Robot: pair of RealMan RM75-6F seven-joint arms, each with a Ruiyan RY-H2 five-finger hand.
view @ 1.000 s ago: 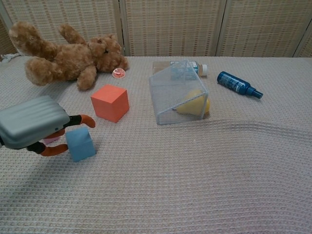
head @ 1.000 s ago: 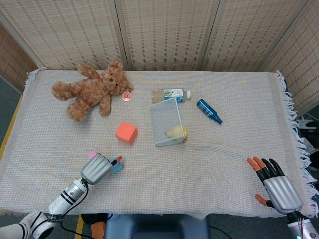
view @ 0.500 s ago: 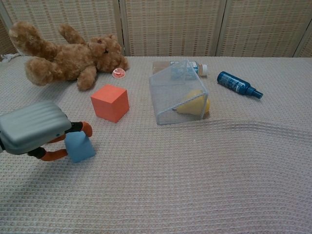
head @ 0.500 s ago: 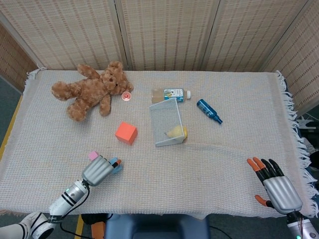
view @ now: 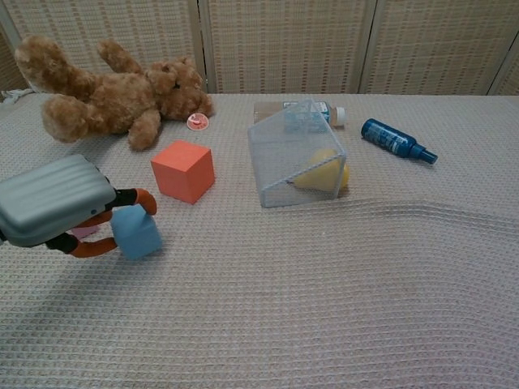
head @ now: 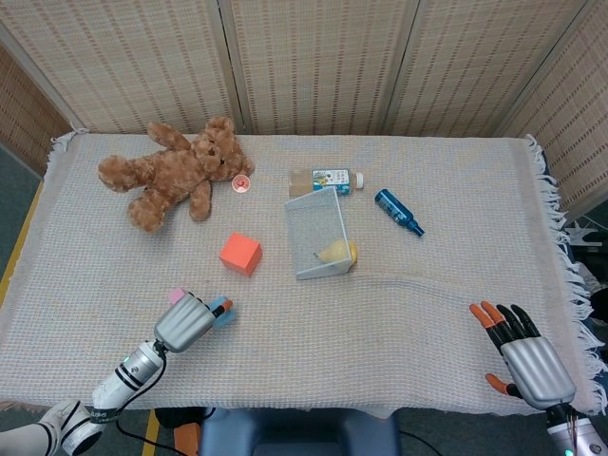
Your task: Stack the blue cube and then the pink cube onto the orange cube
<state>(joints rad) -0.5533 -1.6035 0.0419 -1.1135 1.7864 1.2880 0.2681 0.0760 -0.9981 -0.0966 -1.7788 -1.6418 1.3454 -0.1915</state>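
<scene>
- The left hand (view: 57, 209) is at the near left of the table and pinches the blue cube (view: 135, 232) between its orange fingertips (view: 144, 199).
- The blue cube is tilted in that grip. I cannot tell if it touches the cloth (head: 427, 304).
- The pink cube (head: 176, 296) sits just beside the left hand, mostly hidden behind it.
- The orange cube (view: 183, 170) stands on the cloth a little further back, near the blue cube but not touching it. Nothing is on top of it.
- The right hand (head: 525, 356) rests at the near right of the table, well apart from the cubes. Its fingers are spread and it holds nothing.
- A brown teddy bear (head: 176, 175) lies at the far left, with a small red and white cap (head: 241, 182) beside it.
- A clear box (view: 293, 164) lies tipped in the middle with a yellow thing (view: 324, 171) inside.
- A clear bottle (head: 325, 179) lies behind the box, and a dark blue bottle (head: 397, 211) lies to its right.
</scene>
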